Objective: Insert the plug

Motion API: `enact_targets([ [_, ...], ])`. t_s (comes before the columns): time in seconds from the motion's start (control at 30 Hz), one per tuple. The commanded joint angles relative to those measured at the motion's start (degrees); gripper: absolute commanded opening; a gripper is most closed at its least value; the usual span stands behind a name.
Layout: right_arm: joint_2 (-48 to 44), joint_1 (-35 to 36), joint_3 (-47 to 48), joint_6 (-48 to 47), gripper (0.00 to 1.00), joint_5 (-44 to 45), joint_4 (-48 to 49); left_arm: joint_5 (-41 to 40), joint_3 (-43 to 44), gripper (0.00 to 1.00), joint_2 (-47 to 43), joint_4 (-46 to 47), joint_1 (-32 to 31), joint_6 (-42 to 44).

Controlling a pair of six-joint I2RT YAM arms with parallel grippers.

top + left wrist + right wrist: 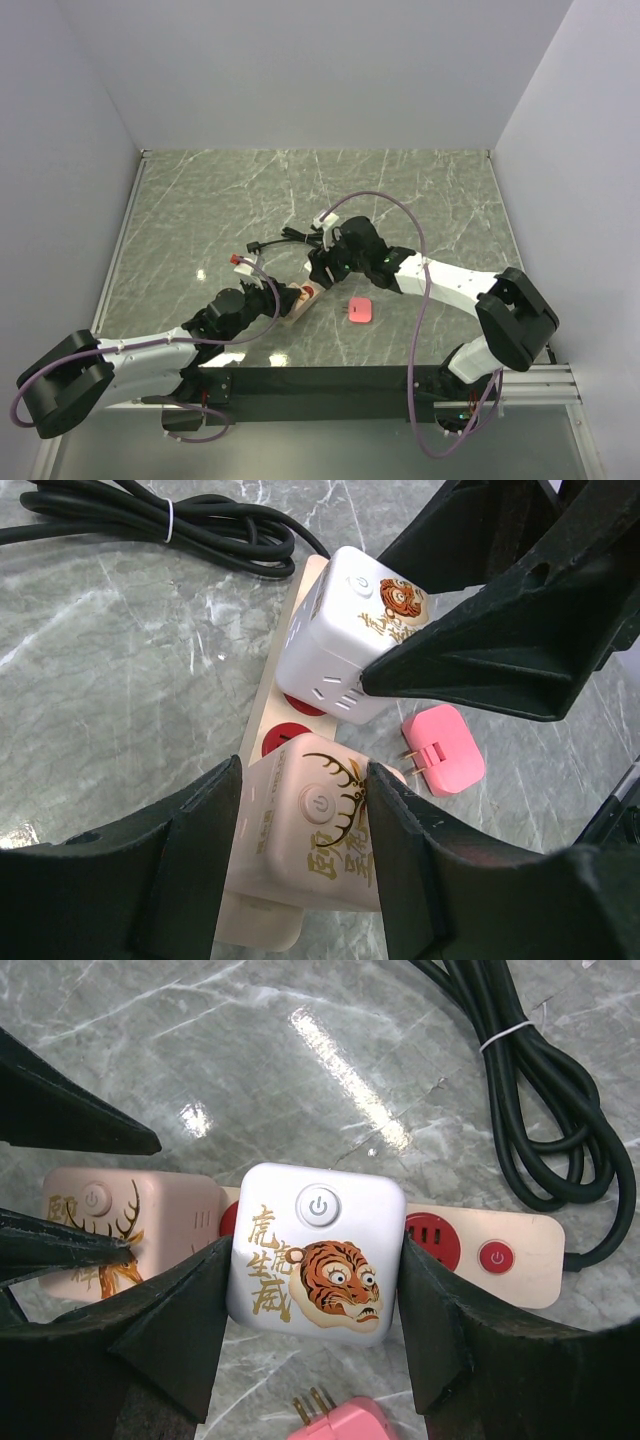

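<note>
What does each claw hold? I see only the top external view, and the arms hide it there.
Observer: The right claw is shut on a white cube adapter with a tiger face.
Operator: And the other one?
Observer: The left claw is part open at a pink cube adapter with golden antlers drawn on it.
Operator: Is the pink plug free?
Observer: Yes, it lies loose on the table, its two prongs toward the power strip.

Green marble table (420,200) with power strip (530,1282), coiled black cord (210,532), pink plug (445,752).
</note>
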Motion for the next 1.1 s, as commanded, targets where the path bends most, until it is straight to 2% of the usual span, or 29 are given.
enact_targets([
  [0.0, -1.1, 1.1, 1.1, -1.2, 0.00, 2.9, -0.4, 0.5, -0.6, 0.58, -0.6, 0.4, 0.2, 0.2],
  [0.7, -3.6, 3.8, -9.1, 5.6, 0.00, 6.8, 4.3, 1.6, -0.3, 0.56, 0.3, 0.5, 0.2, -0.1],
  [1.07, 1.1, 5.9, -5.8, 5.2, 0.00, 9.0, 0.9, 1.2, -0.2, 0.55, 0.7, 0.2, 0.2, 0.0],
])
